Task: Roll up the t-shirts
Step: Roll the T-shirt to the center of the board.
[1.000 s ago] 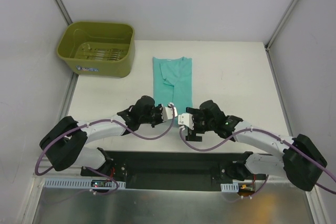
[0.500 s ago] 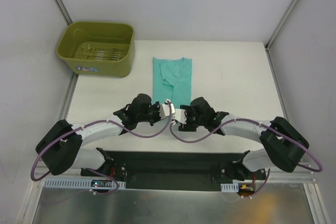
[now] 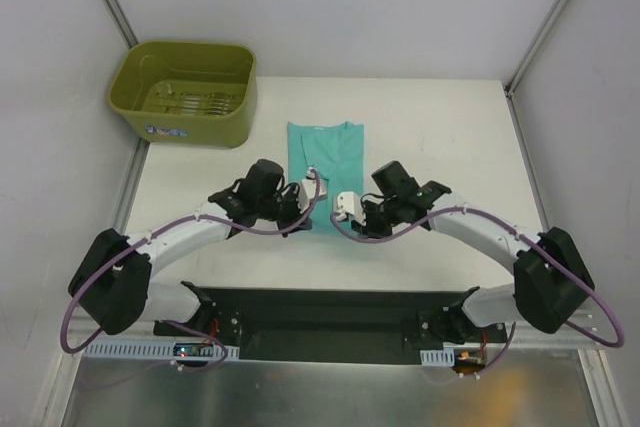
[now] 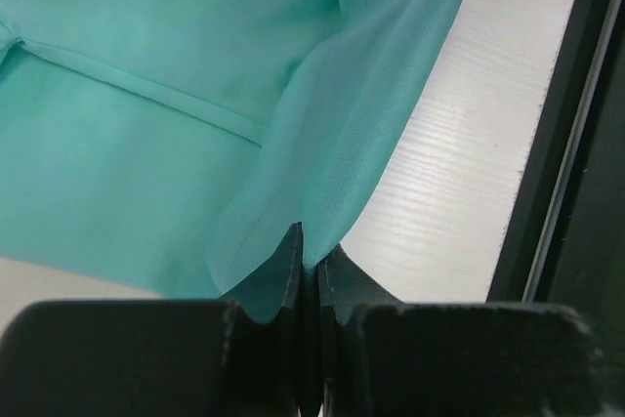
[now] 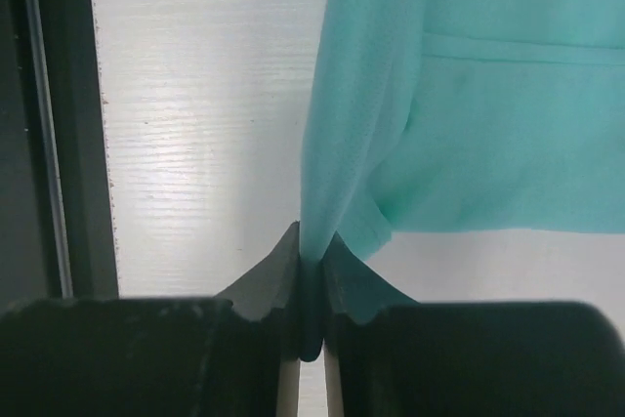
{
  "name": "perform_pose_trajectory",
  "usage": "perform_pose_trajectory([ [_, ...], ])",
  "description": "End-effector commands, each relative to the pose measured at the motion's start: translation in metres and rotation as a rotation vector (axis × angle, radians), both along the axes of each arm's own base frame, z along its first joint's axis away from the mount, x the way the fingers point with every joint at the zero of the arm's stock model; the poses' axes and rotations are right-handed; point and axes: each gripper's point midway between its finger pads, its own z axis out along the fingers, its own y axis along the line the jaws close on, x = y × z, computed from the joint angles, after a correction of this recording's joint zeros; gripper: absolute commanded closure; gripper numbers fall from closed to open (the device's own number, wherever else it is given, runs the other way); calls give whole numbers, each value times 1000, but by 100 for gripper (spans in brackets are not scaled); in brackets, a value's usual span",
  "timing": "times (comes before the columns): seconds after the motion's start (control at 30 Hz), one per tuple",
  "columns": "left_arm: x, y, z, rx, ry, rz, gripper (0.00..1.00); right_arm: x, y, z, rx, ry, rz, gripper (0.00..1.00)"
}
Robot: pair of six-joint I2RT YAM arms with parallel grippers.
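T-shirt (image 3: 325, 152) lies folded into a long strip on the worktop (image 3: 450, 147), centre of the top view, collar end toward the top of frame, well apart from the olive tub (image 3: 185, 92) at upper left. Expect it to be light, thin and floppy, with no stiffness. It will sag and stretch between 2 grip points and slide easily on the smooth worktop, so you should hold it at the 2 near hem corners and keep the edge taut and level. That is where it is held now: left fingers (image 4: 288, 263) are clenched on a pinch of hem fabric, and right fingers (image 5: 283, 263) are clenched on the other corner, with the cloth tented up from each. Versus 1 s ago, the right fingers were wide and sat off the shirt, lower centre of frame. Both arms have since lifted slightly over the hem. The collar edge now sits slightly lower in frame.
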Motion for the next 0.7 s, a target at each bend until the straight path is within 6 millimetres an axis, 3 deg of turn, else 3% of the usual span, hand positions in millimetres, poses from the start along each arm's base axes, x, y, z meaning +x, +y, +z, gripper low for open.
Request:
perform_pose_trajectory([
  [0.0, -10, 1, 5, -32, 227, 5, 100, -19, -10, 4, -33, 258, 9, 90],
  [0.1, -5, 6, 1, -29, 284, 9, 100, -7, -5, 14, -14, 306, -14, 91],
  [0.2, -3, 10, -4, -10, 334, -18, 100, -4, -6, 8, -40, 426, -38, 91],
  [0.23, -1, 7, 3, -31, 337, -49, 100, 4, -2, 8, -39, 443, -40, 92],
  [0.37, -5, 14, -8, -5, 485, -47, 100, 11, -3, 8, -52, 501, -23, 92],
  [0.67, 17, 25, -24, 16, 590, -9, 100, 23, -2, 0, -95, 597, -6, 92],
])
